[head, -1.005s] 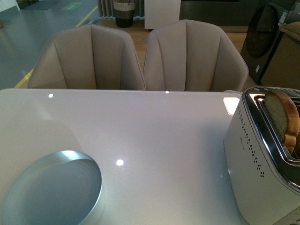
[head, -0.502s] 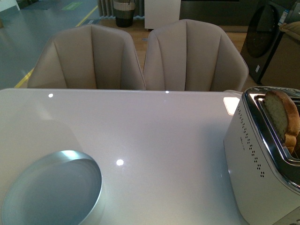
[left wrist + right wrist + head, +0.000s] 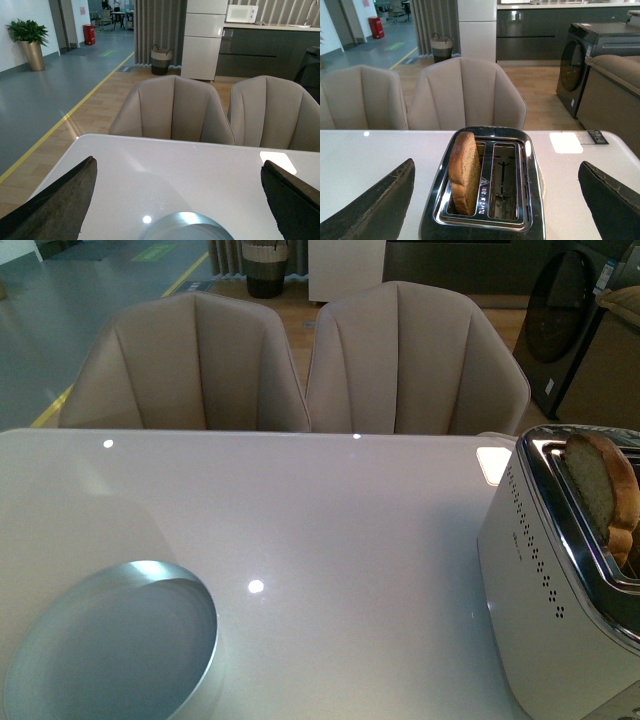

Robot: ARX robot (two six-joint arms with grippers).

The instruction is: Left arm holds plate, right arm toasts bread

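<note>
Plate (image 3: 110, 650): down at seven o'clock on the table in the front view, round, shallow, pale blue-white with a raised rim, lying flat and bare; the left wrist view catches only its far rim (image 3: 186, 226) at six o'clock.
Left gripper (image 3: 177, 210): two black matte wedge fingers (image 3: 55, 205) spread wide, nothing between them, hovering over the plate's rim; the front view doesn't show this arm at all.
Right gripper (image 3: 495, 205): black fingers (image 3: 370, 207) parted wide as well, empty, poised above the toaster.
Toaster (image 3: 560, 590): at four o'clock in the front view, a pale box with dotted vent holes on its side and a shiny chrome top; the right wrist view looks straight down into its two slots.
Bread (image 3: 465, 170): speckled brown slice with a darker crust and rounded top, standing upright in one slot and poking well above it; the other slot shows only its wire guide. From the front it is at three o'clock.
Table (image 3: 340, 510): glossy white, throwing back ceiling-light spots.
Chairs (image 3: 300, 360): two beige padded shells at twelve o'clock, just behind the far table edge.
</note>
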